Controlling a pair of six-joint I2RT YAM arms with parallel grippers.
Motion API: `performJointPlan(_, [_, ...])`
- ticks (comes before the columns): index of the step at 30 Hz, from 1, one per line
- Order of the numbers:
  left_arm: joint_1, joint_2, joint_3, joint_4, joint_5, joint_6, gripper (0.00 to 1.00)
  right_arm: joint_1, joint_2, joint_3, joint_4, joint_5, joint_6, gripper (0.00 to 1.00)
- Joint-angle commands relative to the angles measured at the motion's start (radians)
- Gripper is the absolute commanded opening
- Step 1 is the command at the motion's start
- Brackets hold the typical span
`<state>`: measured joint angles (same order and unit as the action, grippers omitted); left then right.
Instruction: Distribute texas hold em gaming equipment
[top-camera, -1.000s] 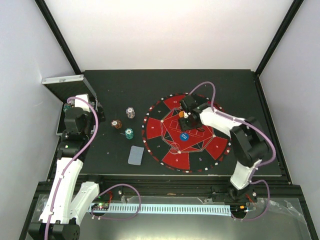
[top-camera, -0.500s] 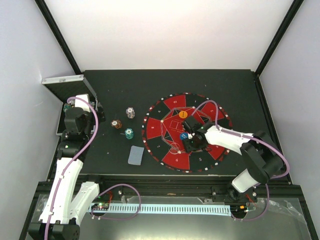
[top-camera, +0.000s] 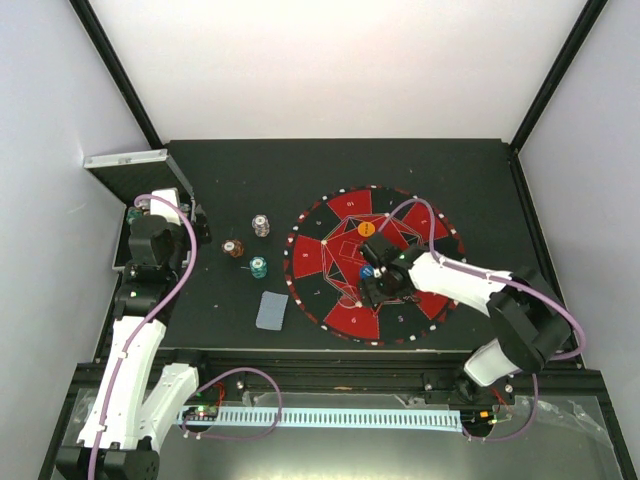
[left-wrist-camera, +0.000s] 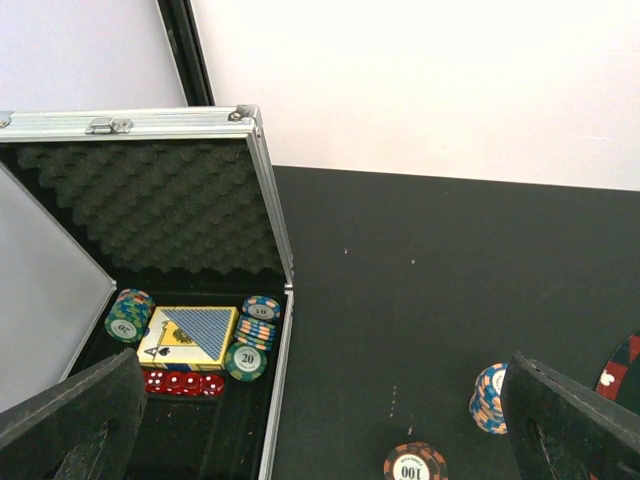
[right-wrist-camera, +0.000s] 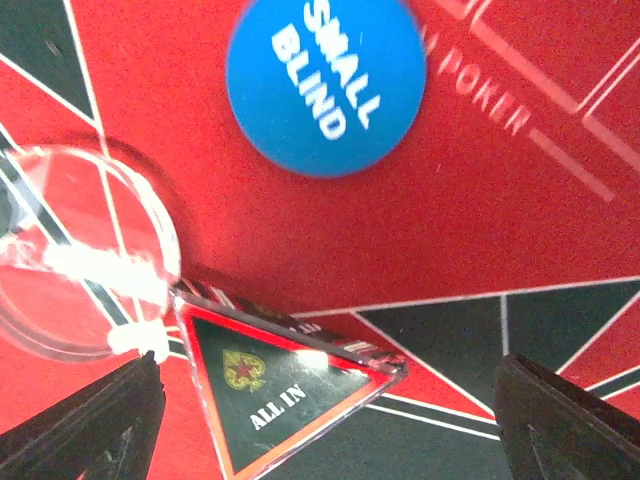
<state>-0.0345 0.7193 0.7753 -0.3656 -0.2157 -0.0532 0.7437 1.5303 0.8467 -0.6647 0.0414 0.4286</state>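
Observation:
My right gripper (top-camera: 371, 287) hangs open low over the mat, just near the blue "SMALL BLIND" disc (top-camera: 367, 271). In the right wrist view (right-wrist-camera: 320, 425) the blue disc (right-wrist-camera: 325, 85) lies ahead of the jaws. A clear round disc (right-wrist-camera: 80, 250) lies off to the left and a triangular "ALL IN" marker (right-wrist-camera: 285, 385) between the open fingers, untouched. The orange disc (top-camera: 366, 229) lies further back on the mat. Three chip stacks, grey (top-camera: 261, 224), red (top-camera: 233, 248) and teal (top-camera: 259, 267), stand left of the mat, with the cards (top-camera: 271, 310) nearer. My left gripper (top-camera: 201, 226) is open and empty by the case.
The round red-and-black mat (top-camera: 310, 262) fills the table's right half. The open silver case (left-wrist-camera: 268, 190) at the far left holds more chips (left-wrist-camera: 258, 320), a card deck (left-wrist-camera: 190, 335) and red dice (left-wrist-camera: 185, 383). Two chip stacks (left-wrist-camera: 487, 397) stand ahead of the left gripper (left-wrist-camera: 320, 430).
My right gripper let go of the orange disc on the far part of the mat and moved nearer, to just past the blue disc. The left arm has not moved.

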Motion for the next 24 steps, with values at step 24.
performJointPlan(24, [-0.012, -0.009, 0.001, 0.019, 0.009, -0.007, 0.99, -0.081, 0.3, 0.261, 0.068, 0.007, -0.048, 0.7])
